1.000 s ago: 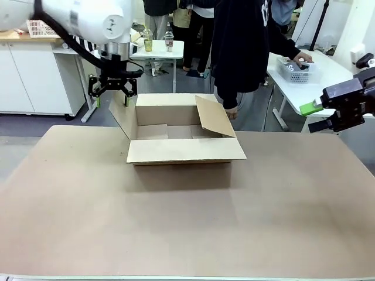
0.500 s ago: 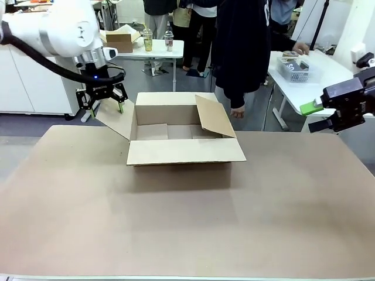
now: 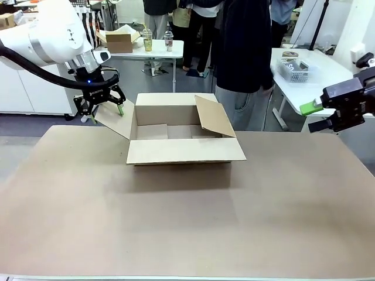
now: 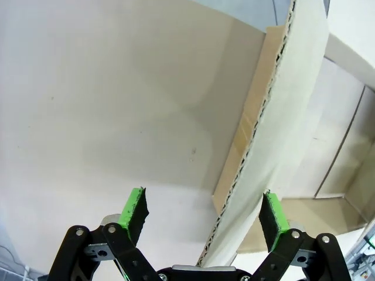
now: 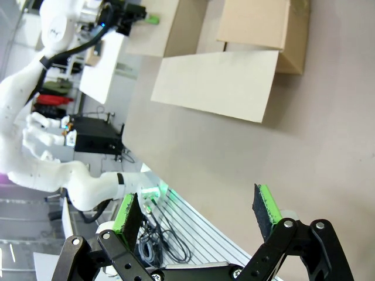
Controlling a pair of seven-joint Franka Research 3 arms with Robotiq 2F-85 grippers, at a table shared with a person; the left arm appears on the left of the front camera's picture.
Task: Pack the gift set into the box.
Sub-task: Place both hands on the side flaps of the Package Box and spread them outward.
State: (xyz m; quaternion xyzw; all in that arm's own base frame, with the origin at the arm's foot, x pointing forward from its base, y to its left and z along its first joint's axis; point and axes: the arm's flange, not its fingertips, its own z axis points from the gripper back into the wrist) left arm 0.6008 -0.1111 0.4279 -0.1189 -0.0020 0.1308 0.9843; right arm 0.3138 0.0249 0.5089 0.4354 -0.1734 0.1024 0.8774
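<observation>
Box point(image 3: 186, 151) — one, four flaps open, left end effector point(image 3: 101, 114) spread astride one flap, right end effector point(image 3: 314, 116) spread — empty.

The box point(image 3: 181, 153) sits on the desk point(image 3: 187, 228), about midway across and in its far half. Its left flap point(image 3: 112, 117) leans outward to the left. The left tool point(image 3: 101, 112) hangs at that flap; in the left wrist view the flap's edge point(image 4: 275, 140) runs up between the tool's point(image 4: 204, 213) spread fingers, nearer one of them. The right tool point(image 3: 315, 116) hangs well to the right of the box, beside the desk's far right corner. A person point(image 3: 243, 52) stands behind the desk, beyond the box's right rear corner. Farther right behind, a side desk point(image 3: 328, 73) carries a basket point(image 3: 296, 71).
</observation>
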